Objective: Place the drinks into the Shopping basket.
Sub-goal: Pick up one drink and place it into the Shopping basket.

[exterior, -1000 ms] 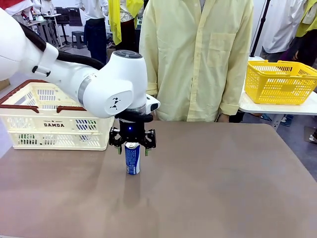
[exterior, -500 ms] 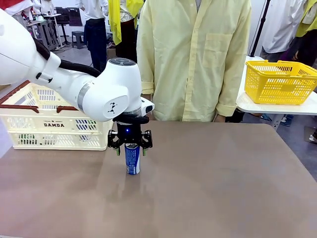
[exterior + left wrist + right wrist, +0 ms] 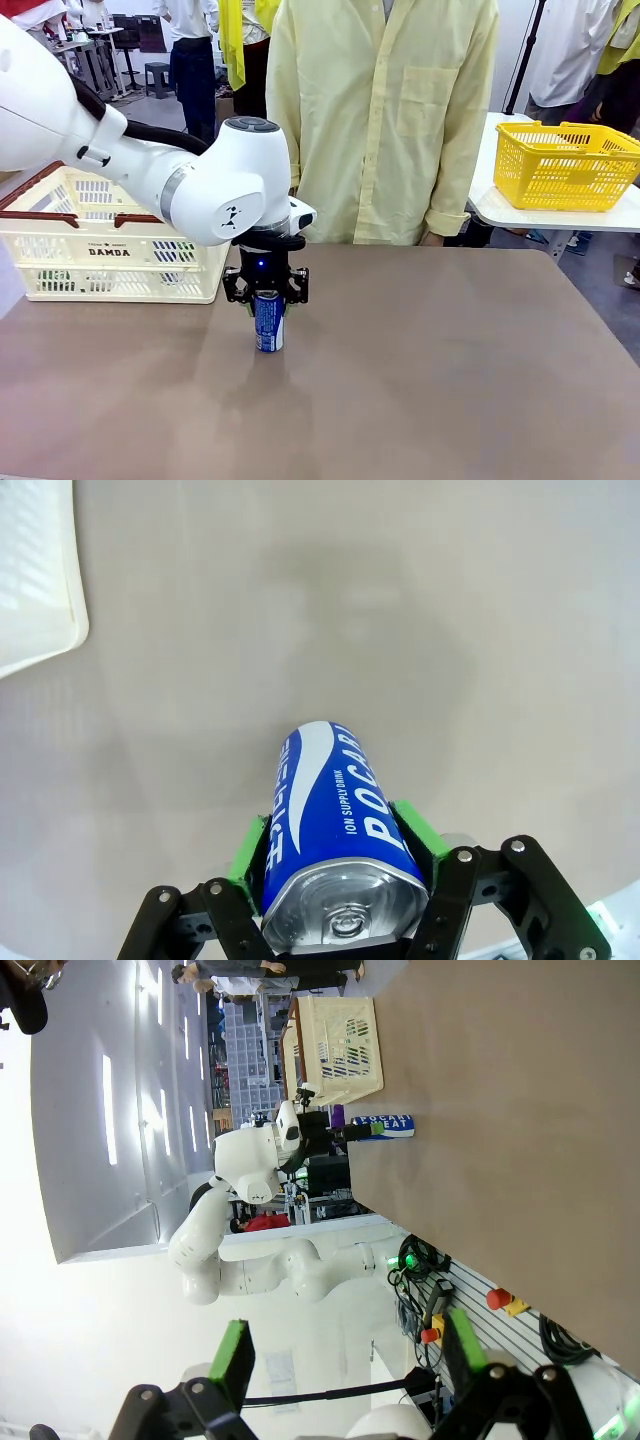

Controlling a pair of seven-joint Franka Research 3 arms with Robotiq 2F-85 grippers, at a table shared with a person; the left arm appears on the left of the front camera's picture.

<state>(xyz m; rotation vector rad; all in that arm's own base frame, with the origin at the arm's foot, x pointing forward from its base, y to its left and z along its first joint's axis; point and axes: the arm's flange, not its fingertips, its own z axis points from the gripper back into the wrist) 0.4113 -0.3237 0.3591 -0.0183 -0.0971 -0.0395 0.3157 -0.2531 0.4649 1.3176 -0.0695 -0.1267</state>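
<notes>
Front view: left gripper (image 3: pixel 266 297) closed around the top of a blue drink can (image 3: pixel 268 322), which stands upright on the brown table (image 3: pixel 450 370), near the Shopping basket (image 3: pixel 110 238) at the table's left; a person in a pale yellow shirt (image 3: pixel 385 110) stands at the far edge. Left wrist view: green pads (image 3: pixel 244 849) press both sides of the can, silver top nearest the camera; table below, a corner of the basket at upper left. Right wrist view: right gripper (image 3: pixel 345 1360) released, fingers spread, holding nothing, well away from the can.
</notes>
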